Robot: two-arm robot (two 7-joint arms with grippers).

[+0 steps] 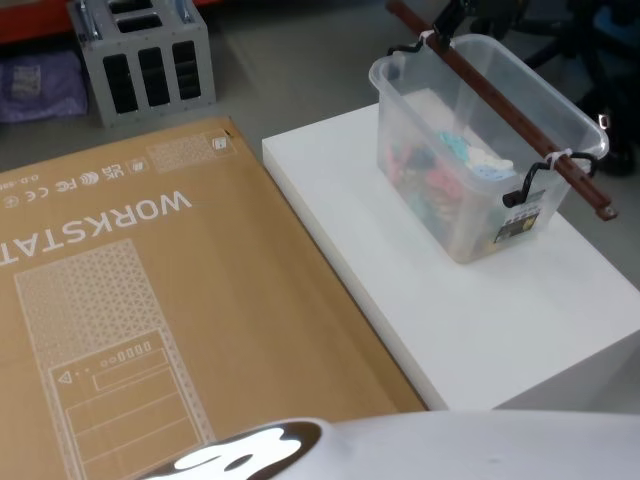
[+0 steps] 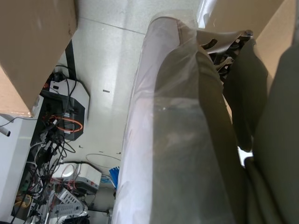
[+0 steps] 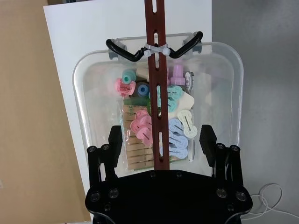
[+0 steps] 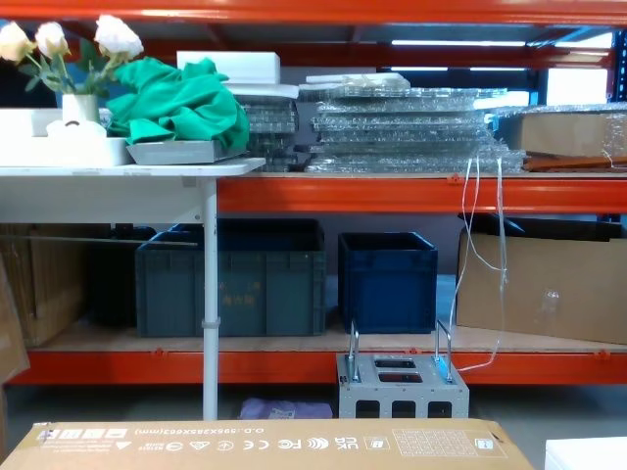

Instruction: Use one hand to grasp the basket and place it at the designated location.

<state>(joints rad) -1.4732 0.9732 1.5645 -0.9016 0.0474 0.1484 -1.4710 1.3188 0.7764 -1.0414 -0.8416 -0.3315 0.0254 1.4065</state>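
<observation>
Barely begun: your right gripper hangs wide open astride the bar handle, not gripping. The basket sits on the white platform; grasping, carrying and placing all remain.

You get bright, even overhead light in the head view. The white counter is close to washing out, the basket throws only a faint shadow, and a hot glare patch sits on the robot's body. The basket's cloudy walls blur its contents (the right wrist view shows them crisply from above). In the left wrist view a near plastic-wrapped shape is murky and unfocused. In the chest view, strip lights flare and the blue crates sit shaded.
</observation>
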